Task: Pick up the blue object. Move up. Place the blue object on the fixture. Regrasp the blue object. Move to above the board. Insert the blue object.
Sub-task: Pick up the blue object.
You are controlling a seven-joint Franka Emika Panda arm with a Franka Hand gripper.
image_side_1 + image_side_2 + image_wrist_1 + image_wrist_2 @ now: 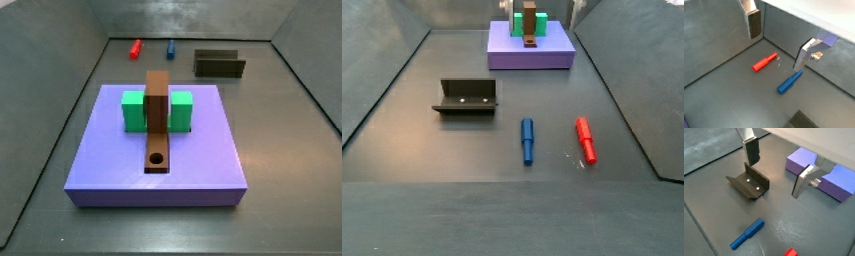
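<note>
The blue object (528, 140) lies flat on the grey floor beside a red peg (585, 140); it also shows in both wrist views (789, 82) (747, 234) and in a side view (171, 47). The fixture (465, 97) stands on the floor to its side and shows in a wrist view (749, 184). The board (201, 160) carries a green block (134, 110) and a brown bar (158, 125). My gripper (776, 51) (775, 179) hangs high above the floor, open and empty, with nothing between the fingers.
The red peg (765, 62) lies close to the blue object, about parallel to it. Grey walls enclose the floor on all sides. A corner of the board (817, 170) shows behind one finger.
</note>
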